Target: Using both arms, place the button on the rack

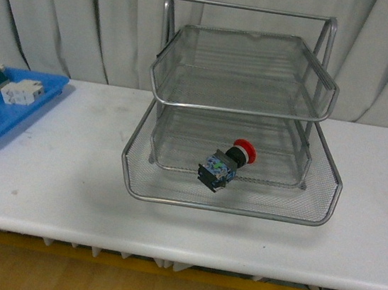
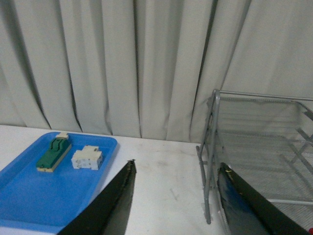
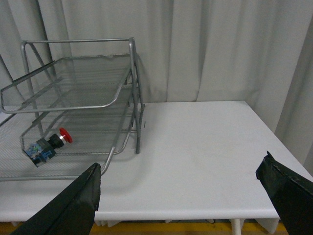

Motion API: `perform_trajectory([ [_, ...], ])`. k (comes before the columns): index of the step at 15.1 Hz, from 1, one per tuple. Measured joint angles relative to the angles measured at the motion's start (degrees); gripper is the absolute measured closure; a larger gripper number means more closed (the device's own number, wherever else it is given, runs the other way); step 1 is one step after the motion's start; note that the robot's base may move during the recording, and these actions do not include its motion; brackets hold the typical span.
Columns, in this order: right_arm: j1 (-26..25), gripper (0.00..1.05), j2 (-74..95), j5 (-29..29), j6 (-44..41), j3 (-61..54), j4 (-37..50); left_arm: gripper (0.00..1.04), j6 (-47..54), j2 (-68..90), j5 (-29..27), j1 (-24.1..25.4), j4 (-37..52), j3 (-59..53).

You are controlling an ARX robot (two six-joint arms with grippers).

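The left gripper [image 2: 176, 167] and right gripper [image 3: 181, 165] hang spread and empty, while the button [image 1: 226, 163] lies on the bottom tier of the rack [image 1: 228, 208], so the task looks finished.

Front view: body-mounted, looked forward and slightly down across the white table [image 1: 68, 178], close to the silver wire-mesh two-tier rack [image 1: 228, 210], which sat centred. Left wrist view: low, left of the rack, faced the grey curtain [image 2: 122, 63] — shared the flat blue plastic tray [image 2: 29, 196] with front. Right wrist view: low, right of the rack — all three shared it.
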Motion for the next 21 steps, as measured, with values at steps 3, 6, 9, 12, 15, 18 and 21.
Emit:
perform_trajectory([
  [3,0.0,0.06,0.0,0.0,0.0,0.0,0.0,0.87,0.1,-5.1,6.1,3.3,0.2,-9.3],
  [6,0.0,0.06,0.0,0.0,0.0,0.0,0.0,1.03,0.1,-13.6,10.3,7.8,-0.5,-15.3],
  [9,0.0,0.06,0.0,0.0,0.0,0.0,0.0,1.03,0.1,-20.3,13.3,10.8,-3.5,-19.5],
  [12,0.0,0.06,0.0,0.0,0.0,0.0,0.0,1.03,0.2,-25.3,18.9,16.3,-6.7,-21.6],
  [15,0.0,0.06,0.0,0.0,0.0,0.0,0.0,1.03,0.3,-27.9,18.9,17.0,-8.3,-22.4],
  [18,0.0,0.06,0.0,0.0,0.0,0.0,0.0,1.03,0.3,-33.2,19.5,16.6,-10.2,-24.4],
  [21,0.0,0.06,0.0,0.0,0.0,0.0,0.0,1.03,0.3,-38.1,19.5,16.7,-14.8,-25.4],
])
